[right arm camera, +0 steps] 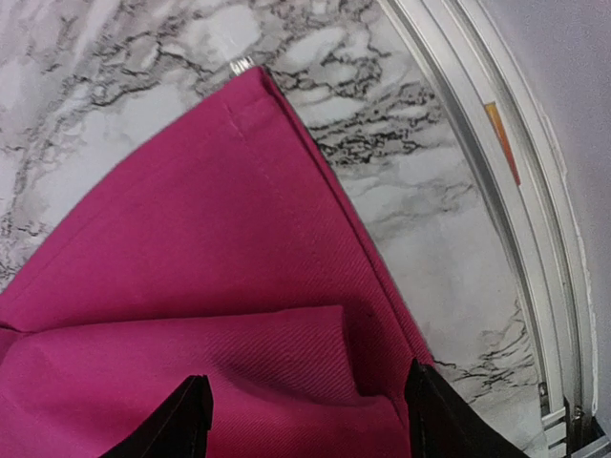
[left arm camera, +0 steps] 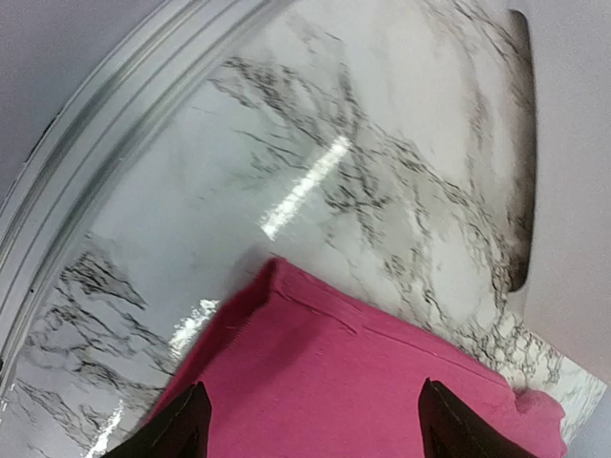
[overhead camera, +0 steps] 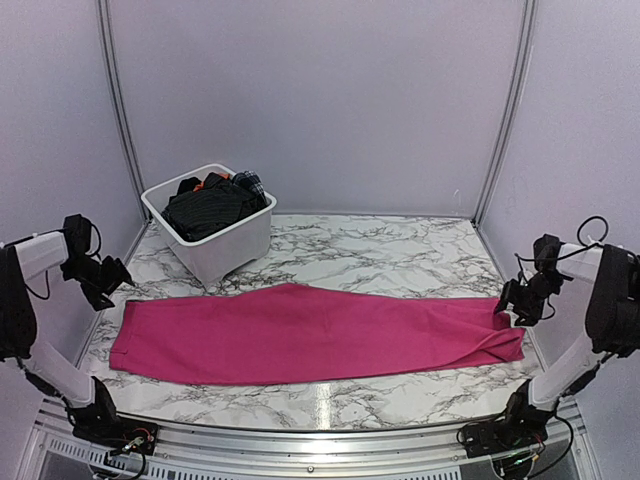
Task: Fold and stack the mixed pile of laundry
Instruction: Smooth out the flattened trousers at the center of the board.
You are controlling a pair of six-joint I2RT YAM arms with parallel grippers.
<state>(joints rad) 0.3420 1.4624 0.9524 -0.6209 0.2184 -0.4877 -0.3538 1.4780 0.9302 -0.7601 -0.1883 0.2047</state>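
A large magenta-pink cloth point(overhead camera: 310, 335) lies flat as a long band across the marble table. My left gripper point(overhead camera: 112, 275) is open above its left end; the left wrist view shows the cloth's corner point(left arm camera: 363, 372) between my spread fingertips point(left arm camera: 181, 429). My right gripper point(overhead camera: 510, 302) is open at the cloth's right end, where a fold point(right arm camera: 239, 363) lies under my fingertips point(right arm camera: 434, 415). The black pinstriped shirt point(overhead camera: 205, 210) and a bit of orange garment point(overhead camera: 202, 184) sit in the white tub. A dark plaid piece point(overhead camera: 250, 185) lies at the tub's back.
The white plastic tub point(overhead camera: 225, 245) stands at the back left of the table. Metal rails point(right arm camera: 496, 191) run along the table's side edges, close to both grippers. Enclosure walls stand on three sides.
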